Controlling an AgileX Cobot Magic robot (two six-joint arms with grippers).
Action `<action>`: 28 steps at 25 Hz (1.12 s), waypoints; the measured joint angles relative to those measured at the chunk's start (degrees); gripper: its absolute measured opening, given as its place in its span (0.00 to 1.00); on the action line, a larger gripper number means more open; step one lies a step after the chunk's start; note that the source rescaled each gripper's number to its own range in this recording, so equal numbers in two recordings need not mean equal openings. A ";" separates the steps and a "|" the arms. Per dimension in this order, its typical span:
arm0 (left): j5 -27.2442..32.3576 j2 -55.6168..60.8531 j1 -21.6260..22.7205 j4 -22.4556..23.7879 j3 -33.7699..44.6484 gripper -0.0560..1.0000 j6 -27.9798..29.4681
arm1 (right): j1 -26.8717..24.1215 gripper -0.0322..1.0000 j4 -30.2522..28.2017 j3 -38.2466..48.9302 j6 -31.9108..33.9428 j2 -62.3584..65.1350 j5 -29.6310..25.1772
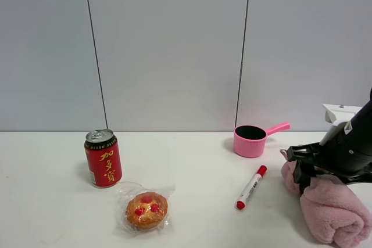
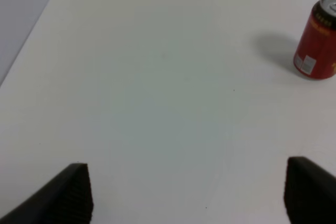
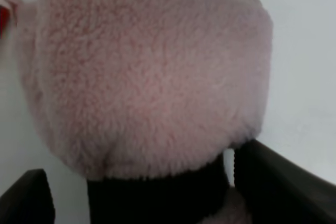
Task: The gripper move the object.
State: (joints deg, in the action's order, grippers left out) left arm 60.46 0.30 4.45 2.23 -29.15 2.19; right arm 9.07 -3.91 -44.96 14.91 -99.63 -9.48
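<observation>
Exterior high: pink rolled towel (image 1: 334, 210), lying at the right front of the tabletop (image 1: 192, 166); right tool (image 1: 305, 172) astride it. Red can (image 1: 103, 158), wrapped pastry (image 1: 146, 209), marker (image 1: 251, 187) and pink pot (image 1: 251, 139) are further left.
Left wrist: left tool (image 2: 186, 182), spread wide, holding nothing.
Right wrist: right tool's fingers (image 3: 273, 182) parted either side of the towel's black band (image 3: 157, 198), with gaps showing; no grip.

The right claw (image 1: 304, 173) sits over the pink rolled towel (image 1: 337, 213).

Fluffy pale pink rolled towel (image 1: 336, 213), black-banded, at far right, gripper (image 1: 303, 177) apparently loose astride its middle.
</observation>
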 joint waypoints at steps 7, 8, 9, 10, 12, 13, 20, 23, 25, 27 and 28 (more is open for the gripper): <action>0.00 0.00 0.00 0.00 0.00 1.00 0.00 | 1.15 0.58 1.16 0.00 -1.60 1.51 -1.27; 0.00 0.00 0.00 0.00 0.00 1.00 0.00 | 1.22 0.59 1.28 0.00 -1.88 2.60 -1.83; 0.00 0.00 0.00 0.00 0.00 1.00 0.00 | 1.22 0.61 1.44 0.00 -2.26 4.09 -2.28; 0.00 0.00 0.00 0.00 0.00 1.00 0.00 | 1.22 0.63 1.56 0.00 -2.65 5.93 -2.84; 0.00 0.00 0.00 -0.05 0.00 1.00 0.00 | 1.22 0.65 1.99 -0.14 -3.13 10.24 -3.81; 0.00 0.00 0.00 -0.05 0.00 1.00 0.00 | 1.22 0.65 2.36 -0.56 -3.50 12.49 -4.89; 0.00 0.00 0.00 -0.05 0.00 1.00 0.00 | 1.22 0.66 3.91 -11.85 -9.92 32.59 -21.44; 0.00 0.00 0.00 -0.05 0.00 1.00 0.00 | 1.22 0.66 3.91 -16.76 -11.80 39.28 -28.76; 0.00 0.00 0.00 -0.05 0.00 1.00 0.00 | 1.41 0.66 3.91 -18.44 -13.49 43.05 -32.45; 0.00 0.00 0.00 -0.05 0.00 1.00 0.00 | 1.80 0.66 3.91 -18.80 -15.74 46.96 -36.11; 0.00 0.00 0.00 -0.05 0.00 1.00 -0.05 | 1.98 0.66 3.91 -18.80 -17.00 48.89 -38.14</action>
State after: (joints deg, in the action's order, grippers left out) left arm 60.46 0.30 4.45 2.18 -29.15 2.14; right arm 11.06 0.00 -63.76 -2.09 -50.74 -47.62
